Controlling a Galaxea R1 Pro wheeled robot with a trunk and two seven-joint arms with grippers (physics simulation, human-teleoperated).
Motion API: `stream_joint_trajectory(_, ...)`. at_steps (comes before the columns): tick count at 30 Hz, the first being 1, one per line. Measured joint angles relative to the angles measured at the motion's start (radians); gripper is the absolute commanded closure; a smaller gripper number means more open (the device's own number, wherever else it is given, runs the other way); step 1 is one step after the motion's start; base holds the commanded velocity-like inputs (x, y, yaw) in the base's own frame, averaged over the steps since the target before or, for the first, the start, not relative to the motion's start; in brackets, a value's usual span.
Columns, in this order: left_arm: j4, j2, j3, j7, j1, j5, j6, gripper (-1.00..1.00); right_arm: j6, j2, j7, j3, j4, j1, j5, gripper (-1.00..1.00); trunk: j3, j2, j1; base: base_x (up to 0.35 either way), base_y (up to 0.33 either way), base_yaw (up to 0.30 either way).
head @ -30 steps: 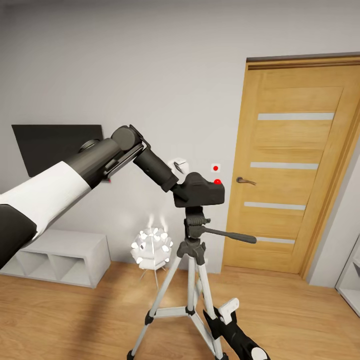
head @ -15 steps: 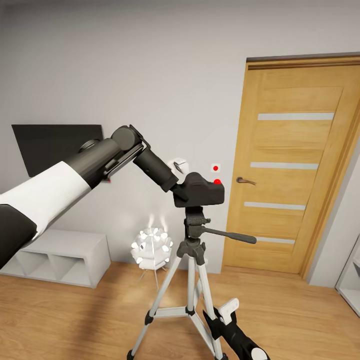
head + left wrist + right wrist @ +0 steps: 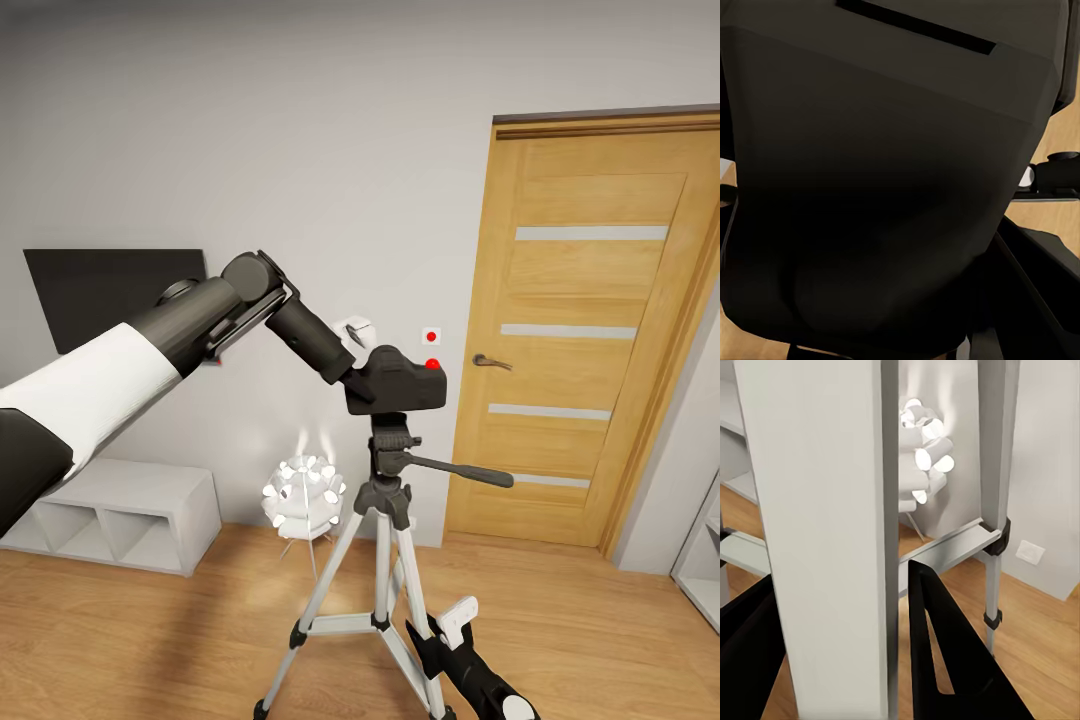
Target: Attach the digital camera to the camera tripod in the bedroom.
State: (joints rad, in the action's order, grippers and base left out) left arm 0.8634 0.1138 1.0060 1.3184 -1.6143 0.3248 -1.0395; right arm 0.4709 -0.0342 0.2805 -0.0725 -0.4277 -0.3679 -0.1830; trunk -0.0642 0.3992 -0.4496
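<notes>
Your left arm reaches across the head view to the small matte black digital camera (image 3: pixel 397 382) with the bright red round button on top, which sits right over the black head of the tall camera tripod (image 3: pixel 385 545) with silver-white metal legs; whether it touches the head cannot be told. The left gripper (image 3: pixel 358 372) is at the camera's back, mostly hidden behind the body, so you cannot tell from these views whether its fingers clamp the camera. In the left wrist view the camera's dark body (image 3: pixel 885 187) sits pressed close against the lens.

Your right gripper (image 3: pixel 452 625) hangs low beside the tripod's legs. In the right wrist view its two black fingers (image 3: pixel 945 660) stand apart with a silver-white tripod leg (image 3: pixel 825 532) between them, not pinched.

Behind the tripod stand a pale wooden door (image 3: pixel 590 330), a glowing white clustered floor lamp (image 3: pixel 303 498) and a low white shelf unit (image 3: pixel 120 512) against the grey wall.
</notes>
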Motion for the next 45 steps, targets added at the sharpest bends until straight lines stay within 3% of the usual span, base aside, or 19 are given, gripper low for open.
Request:
stream_joint_trajectory(6, -0.004, -0.002, 0.000, 0.000, 0.000, 0.000, 0.000, 1.00, 0.001, 0.000, 0.000, -0.001, 0.000, 0.000, -0.002, 1.00, 0.000, 0.000, 0.000, 0.000, 0.000, 0.000)
stream_joint_trajectory(15, -0.098, -0.020, -0.002, 0.000, 0.000, 0.001, 0.000, 1.00, 0.002, 0.000, 0.001, 0.000, 0.000, 0.000, -0.006, 1.00, 0.000, 0.000, 0.000, 0.000, 0.000, 0.000)
stream_joint_trajectory(25, -0.105, -0.028, -0.002, -0.001, 0.000, 0.000, 0.000, 1.00, 0.002, 0.000, 0.001, 0.001, 0.000, 0.000, -0.009, 1.00, 0.000, 0.000, 0.000, 0.000, 0.000, 0.000)
stream_joint_trajectory(29, -0.108, -0.044, -0.001, -0.040, 0.000, -0.001, 0.000, 1.00, 0.002, 0.000, 0.001, 0.001, 0.000, 0.000, -0.008, 1.00, 0.000, 0.000, 0.000, 0.000, 0.000, 0.000)
stream_joint_trajectory(36, -0.109, -0.059, -0.001, -0.052, 0.000, 0.000, -0.001, 1.00, 0.002, 0.000, 0.001, 0.001, 0.000, 0.000, -0.008, 1.00, 0.000, 0.000, 0.000, 0.000, 0.000, 0.000)
stream_joint_trajectory(45, -0.109, -0.061, 0.002, -0.058, 0.000, 0.000, -0.001, 1.00, 0.002, 0.000, 0.001, 0.000, 0.000, 0.000, -0.007, 1.00, 0.000, 0.000, 0.000, 0.000, 0.000, 0.000)
